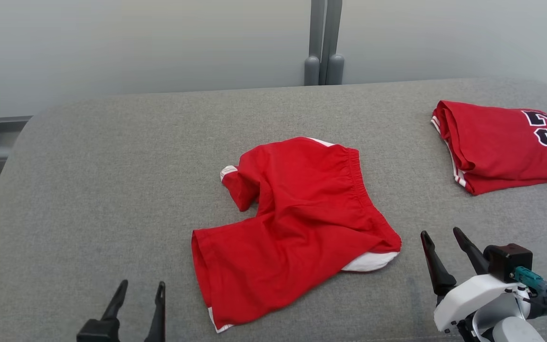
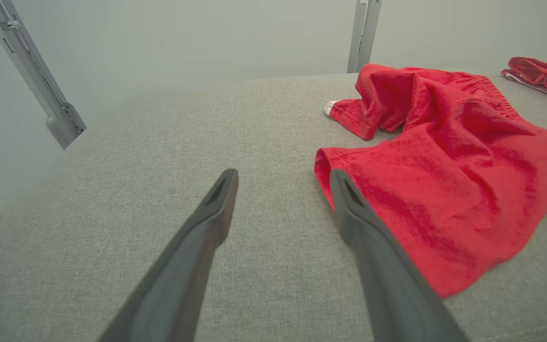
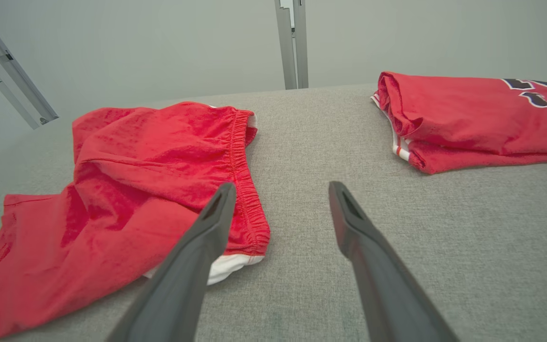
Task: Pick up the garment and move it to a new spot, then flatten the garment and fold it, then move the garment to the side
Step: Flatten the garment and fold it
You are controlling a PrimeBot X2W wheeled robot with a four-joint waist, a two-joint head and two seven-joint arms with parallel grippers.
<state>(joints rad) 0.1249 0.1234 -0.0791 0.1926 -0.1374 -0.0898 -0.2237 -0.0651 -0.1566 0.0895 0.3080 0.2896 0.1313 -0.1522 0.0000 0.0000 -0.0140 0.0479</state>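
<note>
The red shorts (image 1: pixel 297 223) lie crumpled mid-surface (image 1: pixel 112 166), a little toward the near edge, waistband to the right and a white lining peeking out beneath. Near the right edge, well apart from them, rests a folded red jersey (image 1: pixel 501 147) with dark white-outlined numerals (apparently "23", cut off by the frame). Two grey posts (image 1: pixel 323 42) stand behind the far edge. The left gripper (image 1: pixel 142 283) and right gripper (image 1: pixel 440 231) sit along the near edge, fingers spread, holding nothing, flanking the shorts.
</note>
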